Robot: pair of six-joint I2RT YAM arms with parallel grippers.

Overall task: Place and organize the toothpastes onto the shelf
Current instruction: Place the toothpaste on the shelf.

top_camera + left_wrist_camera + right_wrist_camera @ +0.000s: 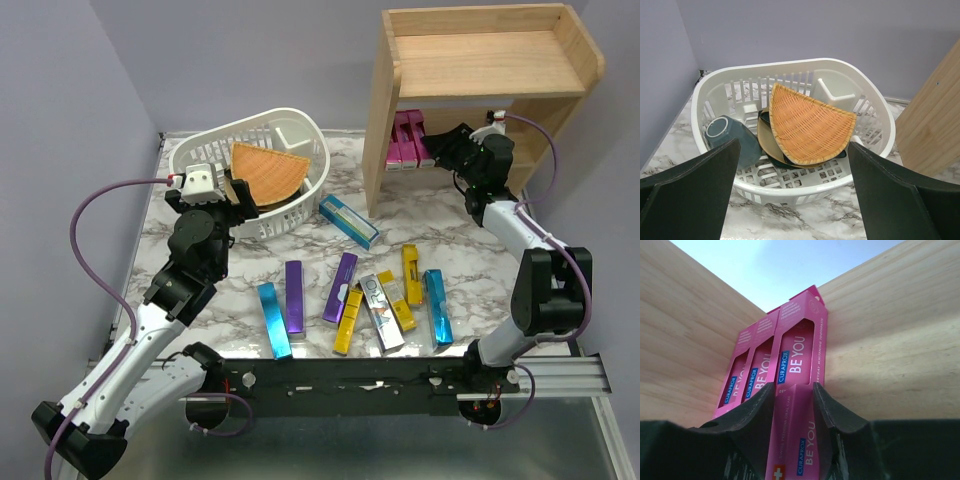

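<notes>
Grey-veined marble worktop (460,235). Far R: light unfinished two-tier wooden shelf (480,60) w/ solid side panels, raised rims. Far L: white slotted plastic basket (205,150). L end effector (795,200) hangs before it, fingers spread wide, holding nothing. Loose glossy slim toothpaste cartons (350,300) (purple, blue, yellow, silver) fan across near worktop. R end effector (794,405), far nearer the shelf, pinches a magenta carton (795,445) inside lower tier. Carton's long axis runs ahead along the fingers, alongside two other magenta cartons (760,375) by the side panel. Prob. release next.
</notes>
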